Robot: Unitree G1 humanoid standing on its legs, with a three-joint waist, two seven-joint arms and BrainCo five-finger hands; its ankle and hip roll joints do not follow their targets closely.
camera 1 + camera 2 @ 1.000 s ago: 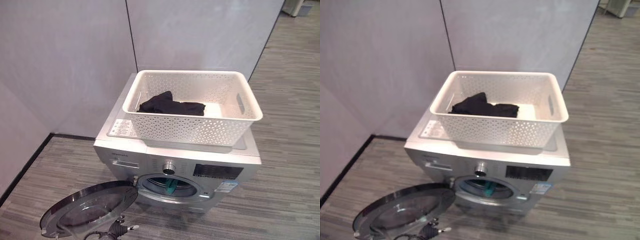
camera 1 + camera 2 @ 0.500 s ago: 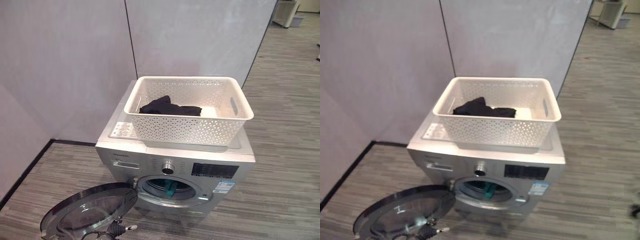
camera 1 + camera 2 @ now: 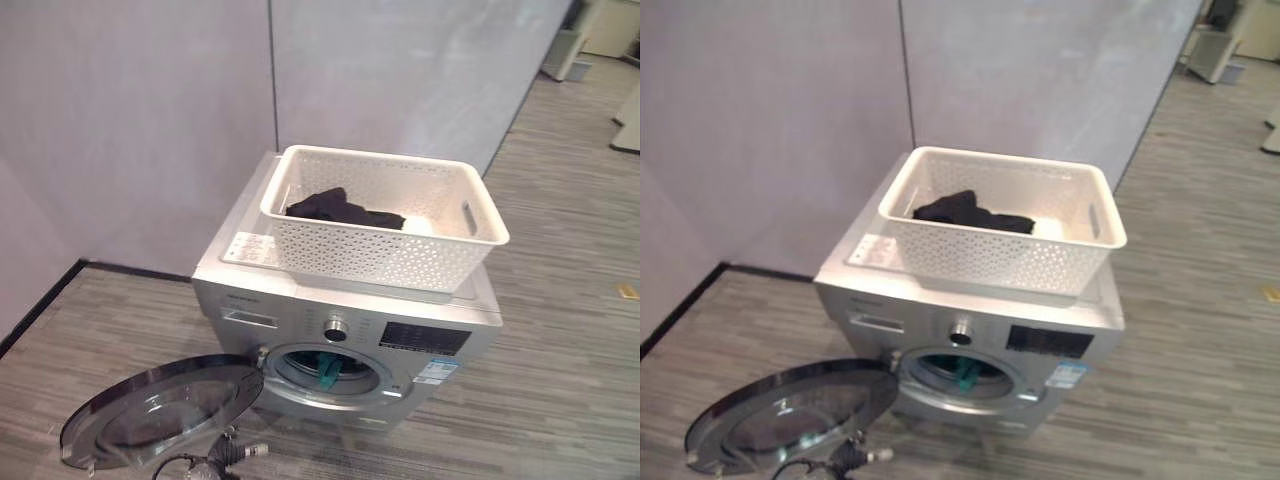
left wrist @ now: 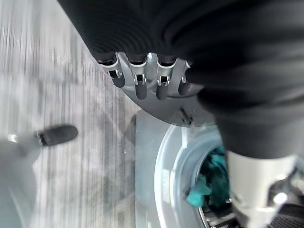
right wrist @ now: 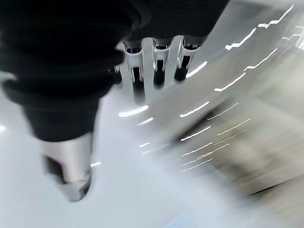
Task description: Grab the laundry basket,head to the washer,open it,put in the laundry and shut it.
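A white perforated laundry basket (image 3: pixel 385 255) stands on top of the silver front-loading washer (image 3: pixel 350 305). Black laundry (image 3: pixel 330 207) lies in the basket's left half, with something white beside it. The washer's round door (image 3: pixel 160 410) hangs wide open, swung down to the left. A teal cloth (image 3: pixel 328 372) shows inside the drum, and the left wrist view shows it too (image 4: pixel 204 190). My left hand (image 4: pixel 141 85) hangs near the washer's opening, fingers relaxed and holding nothing. My right hand (image 5: pixel 159 71) is also relaxed and empty over a blurred pale surface.
Grey partition walls (image 3: pixel 150 120) stand right behind and left of the washer. Striped grey floor (image 3: pixel 570 330) spreads to the right and in front. Pale furniture (image 3: pixel 565 50) stands far back on the right.
The camera has shifted, so the washer and basket look a little smaller and turned. Basket, laundry and open door stand as before.
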